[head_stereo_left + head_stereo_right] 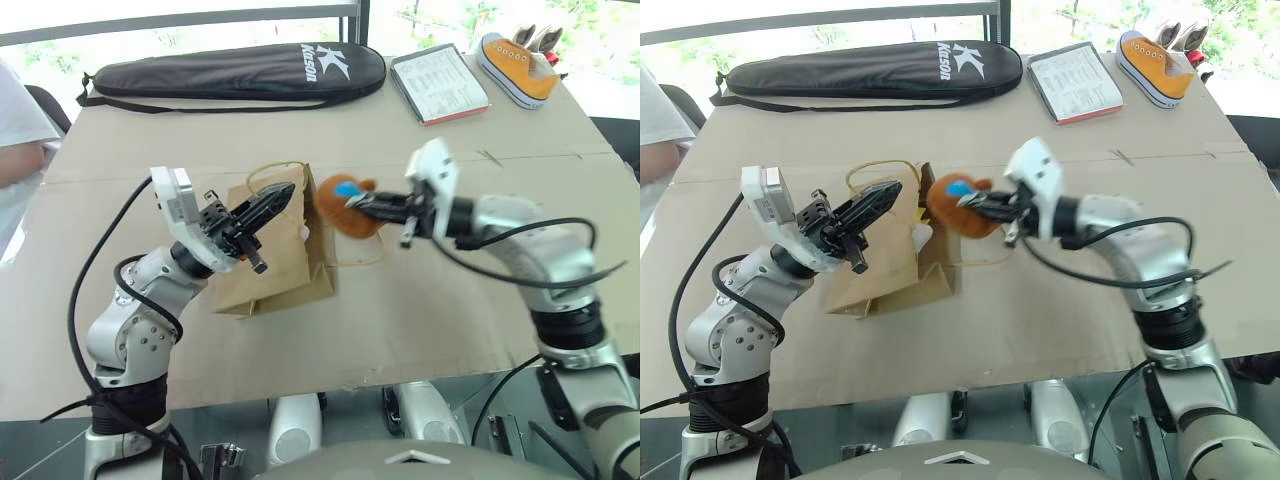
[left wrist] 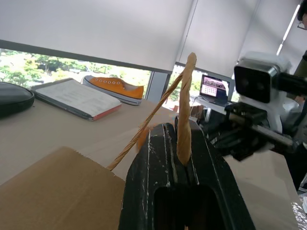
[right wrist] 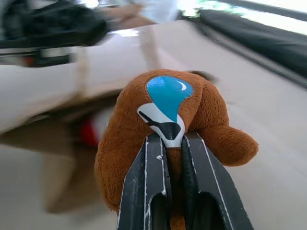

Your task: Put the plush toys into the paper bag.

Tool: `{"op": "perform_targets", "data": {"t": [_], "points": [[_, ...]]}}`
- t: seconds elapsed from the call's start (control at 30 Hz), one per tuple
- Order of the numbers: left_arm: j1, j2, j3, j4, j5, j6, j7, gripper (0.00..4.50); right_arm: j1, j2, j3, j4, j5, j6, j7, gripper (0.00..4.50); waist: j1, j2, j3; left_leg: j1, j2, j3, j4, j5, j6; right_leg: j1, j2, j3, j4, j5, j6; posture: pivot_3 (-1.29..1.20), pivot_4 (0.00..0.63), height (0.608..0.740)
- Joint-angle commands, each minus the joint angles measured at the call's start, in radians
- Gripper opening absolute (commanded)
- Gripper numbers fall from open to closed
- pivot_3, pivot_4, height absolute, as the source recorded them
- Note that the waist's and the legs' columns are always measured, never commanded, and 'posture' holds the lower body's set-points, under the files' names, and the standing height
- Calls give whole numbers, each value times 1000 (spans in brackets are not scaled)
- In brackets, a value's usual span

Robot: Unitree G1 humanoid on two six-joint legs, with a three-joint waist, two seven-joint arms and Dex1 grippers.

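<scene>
Left gripper (image 1: 283,196) clenched on a twisted handle (image 2: 184,108) of the paper bag (image 1: 275,255), lifting it; right gripper (image 1: 362,203) pinching the brown bear head (image 1: 345,207), just beside the bag's mouth; white rocket (image 1: 923,236) inside the bag

Looks like an office or lab: big windows with roller blinds (image 2: 96,28) and trees outside, a laptop (image 2: 214,89) on a far desk, a cardboard-covered table (image 1: 480,310) as test bench
</scene>
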Motion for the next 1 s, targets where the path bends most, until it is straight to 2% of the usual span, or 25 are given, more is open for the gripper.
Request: {"op": "perform_targets", "data": {"t": [0.03, 0.17, 0.33, 0.5, 0.6, 0.73, 0.8, 1.0], "points": [[-35, 11, -14, -4, -17, 13, -20, 0, -108, 110, 140, 202, -68, -164, 88, 56, -3, 0, 0, 0, 0, 0, 1, 0, 0, 0, 0, 0, 0, 0, 0, 0, 150, 740], [-23, 10, -25, -17, -12, 19, -25, 0, -229, 201, 249, 516, -188, -423, 197, 56, 1, 0, 0, -1, -1, 1, 1, 0, 0, 0, 0, 1, 0, 0, 0, 0, 150, 740], [15, 7, -19, -61, -13, 24, 0, 0, -312, 318, 232, 832, -263, -637, 176, 56, 3, 0, 0, -1, 0, 0, 0, 0, 0, 0, 0, -1, 0, 0, 0, 0, 150, 740], [67, 5, -3, -108, -27, 29, 40, 0, -349, 380, 186, 1012, -308, -755, 131, 56, -2, 0, 0, 0, 0, 0, 0, 0, 0, 0, 0, -1, 1, 0, 0, 0, 150, 740], [93, -3, 3, -129, -39, 31, 70, 0, -317, 372, 153, 1004, -288, -762, 173, 1043, 0, 0, 0, 0, 0, 0, -1, 0, 0, 0, -1, -2, 0, 0, 0, 0, 150, 740], [101, -17, 7, -136, -53, 38, 102, 0, -252, 321, 134, 884, -318, -770, 139, 2876, 8, -1, 0, -1, -1, 0, 0, 0, -1, 0, -2, -2, 0, 0, 0, 0, 150, 740], [102, -20, 13, -126, -59, 40, 109, 0, -199, 282, 113, 769, -297, -701, 147, 3866, 5, -1, 0, -1, -1, 1, 0, 0, -1, 0, -3, -1, 0, 0, 0, 0, 150, 740], [78, -19, 26, -72, -49, 35, 110, 0, -37, 131, 39, 349, -197, -390, 155, 3866, 3, 0, 0, 0, -1, 0, -1, 0, 0, 0, -2, -2, 1, 0, 0, 0, 150, 740]]}}
